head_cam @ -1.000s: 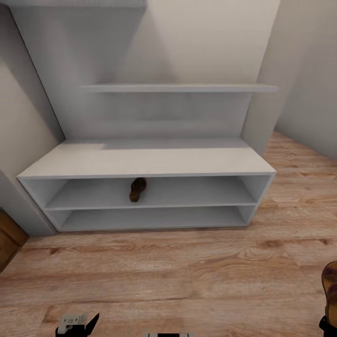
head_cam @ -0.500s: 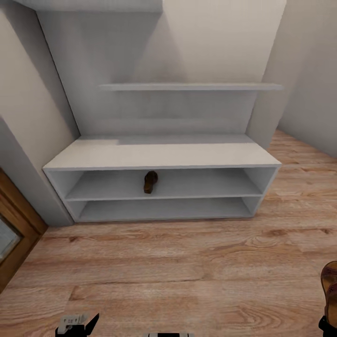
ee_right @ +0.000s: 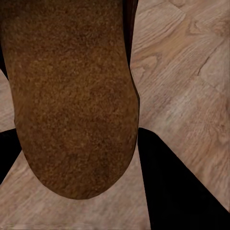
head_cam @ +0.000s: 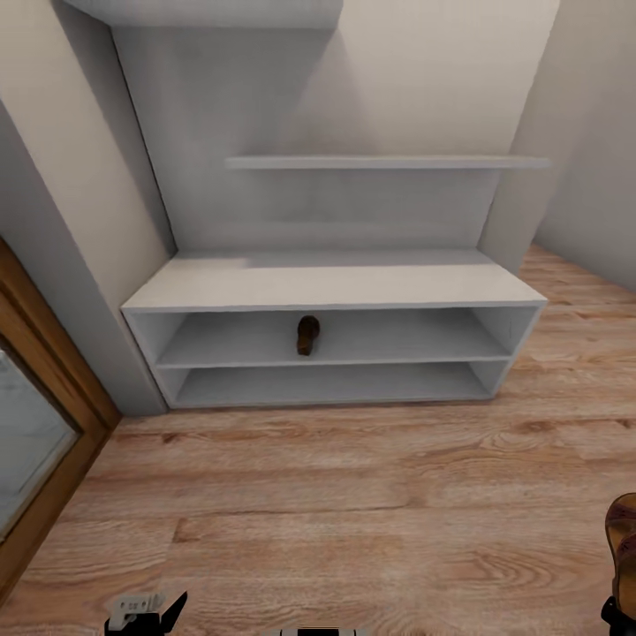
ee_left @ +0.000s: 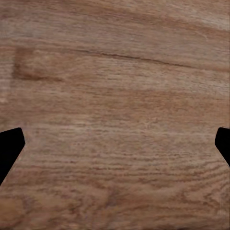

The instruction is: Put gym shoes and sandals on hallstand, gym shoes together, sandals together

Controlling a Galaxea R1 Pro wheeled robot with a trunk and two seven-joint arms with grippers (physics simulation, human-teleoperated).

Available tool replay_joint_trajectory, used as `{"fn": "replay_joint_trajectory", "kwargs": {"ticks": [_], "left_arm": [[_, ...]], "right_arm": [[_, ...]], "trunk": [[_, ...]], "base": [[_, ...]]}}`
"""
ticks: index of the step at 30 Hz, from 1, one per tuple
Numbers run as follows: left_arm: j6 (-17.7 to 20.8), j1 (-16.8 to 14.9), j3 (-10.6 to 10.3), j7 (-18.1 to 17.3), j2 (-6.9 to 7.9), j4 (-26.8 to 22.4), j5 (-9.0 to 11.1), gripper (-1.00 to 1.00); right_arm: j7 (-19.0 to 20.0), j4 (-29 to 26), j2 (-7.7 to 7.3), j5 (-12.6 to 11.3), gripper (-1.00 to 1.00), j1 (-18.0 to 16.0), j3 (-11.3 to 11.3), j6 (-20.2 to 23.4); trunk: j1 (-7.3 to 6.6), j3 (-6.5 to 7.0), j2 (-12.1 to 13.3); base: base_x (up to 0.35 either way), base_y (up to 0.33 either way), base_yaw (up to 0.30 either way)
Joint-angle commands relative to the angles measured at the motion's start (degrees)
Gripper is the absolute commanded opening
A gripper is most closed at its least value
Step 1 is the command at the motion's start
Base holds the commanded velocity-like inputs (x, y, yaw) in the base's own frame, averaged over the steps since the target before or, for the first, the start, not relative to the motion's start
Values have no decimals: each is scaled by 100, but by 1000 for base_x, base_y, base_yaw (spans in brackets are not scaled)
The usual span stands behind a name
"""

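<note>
My right tool (ee_right: pixel 76 143) is clamped on a sandal (ee_right: pixel 72 96), seemingly by its sides. My left tool (ee_left: pixel 115 143) hangs spread wide over the floor (ee_left: pixel 115 72), holding nothing. Another sandal (head_cam: pixel 306 335) sits on the rack's (head_cam: pixel 327 284) upper shelf.

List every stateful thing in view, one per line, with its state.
Sandal on the rack: resting on the upper open shelf, alone.
Held sandal: off the floor, between the right gripper's fingers.
Left gripper: open, empty, over the floor.
Hallstand: bench top and lower shelf bare.
</note>
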Motion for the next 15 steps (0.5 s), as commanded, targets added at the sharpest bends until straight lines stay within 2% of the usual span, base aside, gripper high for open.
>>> {"fn": "replay_joint_trajectory", "kwargs": {"ticks": [1,15], "left_arm": [[7,-6,17,-49,-1,11,40,100],[15,-7,9,-57,-1,11,40,100]], "right_arm": [[-40,8,-2,46,-100,-5,-20,-16],[-39,9,-2,46,-100,-5,-20,-16]], "trunk": [[-2,-4,-2],[-2,-4,-2]], "base": [[-76,296,0],[-17,302,0]]}}
